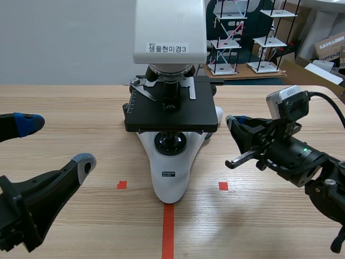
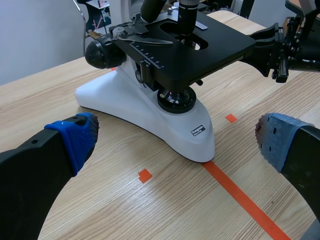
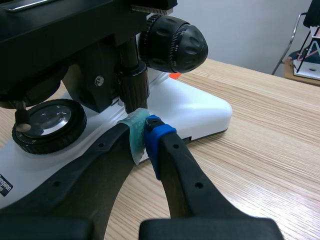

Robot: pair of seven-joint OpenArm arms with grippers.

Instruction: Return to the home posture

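Observation:
A white-and-black microscope (image 1: 171, 172) stands in the middle of the wooden table, its black stage (image 1: 171, 110) over the round lamp lens. My left gripper (image 1: 54, 143) is open at the table's left, well apart from the microscope; in the left wrist view its blue pads (image 2: 80, 137) stand wide on either side of the microscope base (image 2: 165, 125). My right gripper (image 1: 233, 123) is shut on nothing, with its tip just right of the stage. Seen from the right wrist, the right gripper (image 3: 145, 131) has its pads together close to the base (image 3: 200, 107), below the focus knob (image 3: 172, 45).
Orange-red tape marks (image 1: 168, 229) lie in front of the microscope. Behind the table at the right stand white shelf models (image 1: 229, 38) and cardboard boxes (image 1: 329, 46). The right arm's camera and cable (image 1: 288, 105) rise above its wrist.

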